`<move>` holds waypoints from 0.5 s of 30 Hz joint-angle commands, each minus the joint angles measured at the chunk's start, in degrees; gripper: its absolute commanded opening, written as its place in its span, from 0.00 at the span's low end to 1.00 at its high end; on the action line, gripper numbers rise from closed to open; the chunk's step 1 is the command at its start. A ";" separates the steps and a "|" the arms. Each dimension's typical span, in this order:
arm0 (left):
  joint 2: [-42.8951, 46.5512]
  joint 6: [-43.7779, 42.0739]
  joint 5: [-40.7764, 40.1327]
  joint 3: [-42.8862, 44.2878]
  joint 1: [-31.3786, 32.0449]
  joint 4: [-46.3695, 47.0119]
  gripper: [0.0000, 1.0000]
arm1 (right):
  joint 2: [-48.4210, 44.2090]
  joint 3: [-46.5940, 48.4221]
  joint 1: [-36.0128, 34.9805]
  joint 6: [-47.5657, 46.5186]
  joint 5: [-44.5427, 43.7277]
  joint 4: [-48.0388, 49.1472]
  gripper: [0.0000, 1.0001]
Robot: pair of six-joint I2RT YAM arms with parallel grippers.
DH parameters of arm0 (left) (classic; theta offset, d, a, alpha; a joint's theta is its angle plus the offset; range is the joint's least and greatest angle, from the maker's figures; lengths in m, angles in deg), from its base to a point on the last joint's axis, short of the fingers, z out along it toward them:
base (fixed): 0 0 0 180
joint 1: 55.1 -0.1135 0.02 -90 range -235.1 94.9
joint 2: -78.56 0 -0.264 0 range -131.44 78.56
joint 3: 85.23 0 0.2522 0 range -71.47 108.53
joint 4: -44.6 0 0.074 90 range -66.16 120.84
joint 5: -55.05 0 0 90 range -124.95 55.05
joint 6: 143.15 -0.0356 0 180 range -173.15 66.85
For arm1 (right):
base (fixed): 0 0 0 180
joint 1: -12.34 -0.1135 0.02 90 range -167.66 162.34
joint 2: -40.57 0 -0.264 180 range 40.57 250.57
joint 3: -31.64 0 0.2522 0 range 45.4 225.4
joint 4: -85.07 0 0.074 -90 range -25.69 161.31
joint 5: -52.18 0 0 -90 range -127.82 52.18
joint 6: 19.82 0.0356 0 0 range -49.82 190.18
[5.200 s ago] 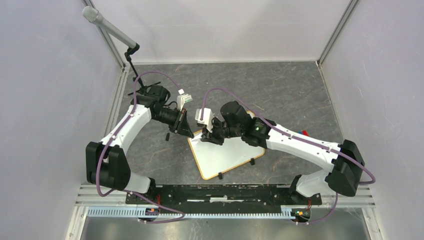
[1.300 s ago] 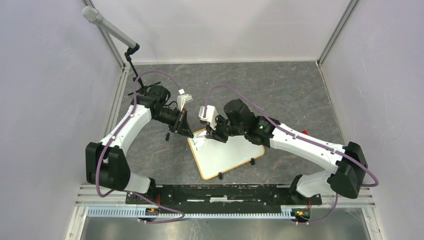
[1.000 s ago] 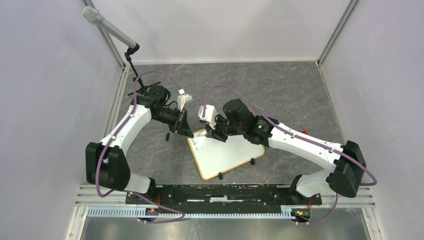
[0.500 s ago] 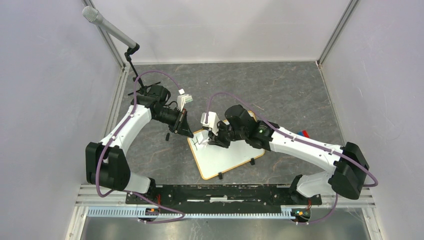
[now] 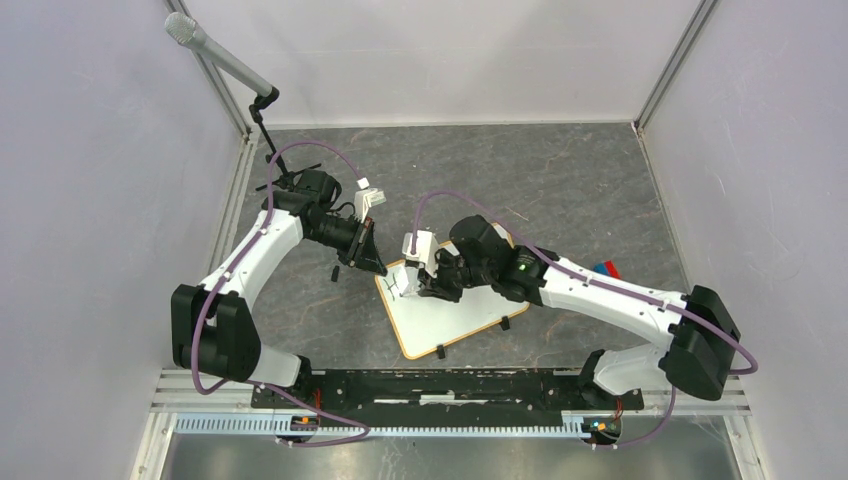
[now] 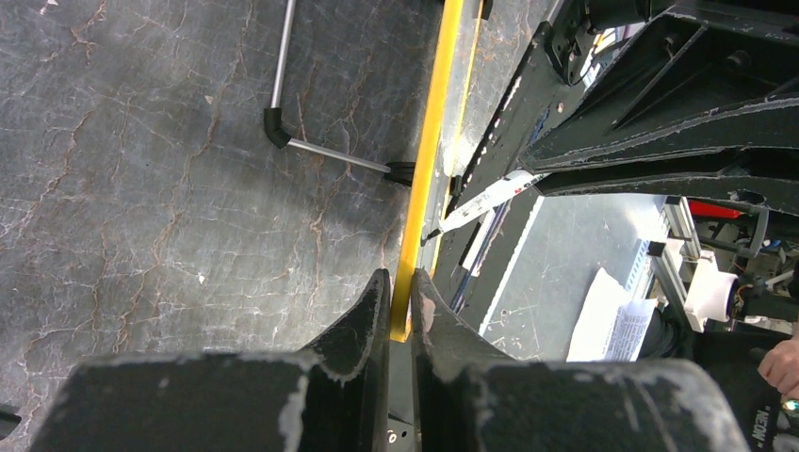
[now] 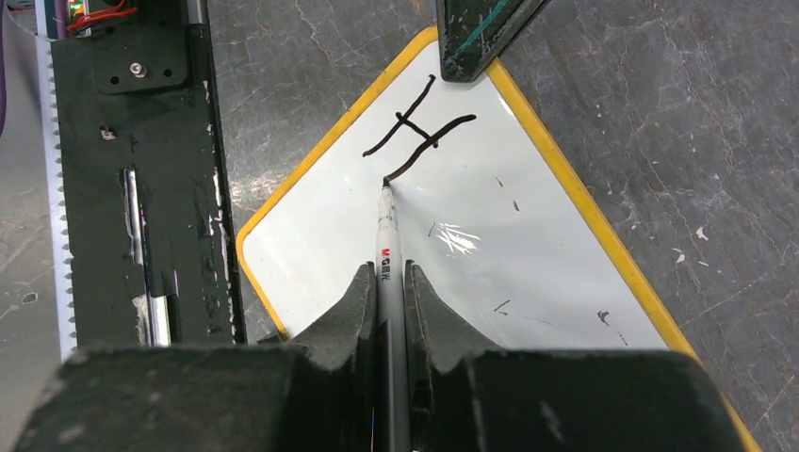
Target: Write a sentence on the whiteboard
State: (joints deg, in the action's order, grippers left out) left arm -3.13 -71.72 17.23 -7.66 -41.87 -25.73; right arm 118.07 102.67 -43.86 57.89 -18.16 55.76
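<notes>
Marker [image 7: 389, 240] on whiteboard [image 7: 528, 273] — 1 letter [image 7: 418, 141]

We see the whiteboard [image 7: 499, 282] white with a yellow-tan frame, with one black letter [image 7: 419, 130] on it. Marker [image 7: 387, 247] pale grey, red logo, dark tip. Table [image 5: 560, 170] dark grey, marbled with pale veins. We log left arm [image 5: 255, 255] and right arm [image 5: 610, 295] white with black joints, cables [image 5: 300, 150] purple.

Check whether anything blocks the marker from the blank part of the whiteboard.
Nothing visible does. The marker tip rests on the whiteboard beside the H, bare white surface beyond. The left fingers clamp only its frame near the H.
</notes>
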 commanded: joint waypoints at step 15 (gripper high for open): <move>2.07 -1.38 -0.49 -0.27 0.52 -0.47 0.02 | -4.03 2.98 3.53 -2.03 2.59 -2.42 0.00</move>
State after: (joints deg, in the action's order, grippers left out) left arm -2.75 -71.72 17.43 -7.68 -41.72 -25.82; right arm 115.16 105.01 -41.87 57.02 -17.17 52.57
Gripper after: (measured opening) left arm 0.149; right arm 0.160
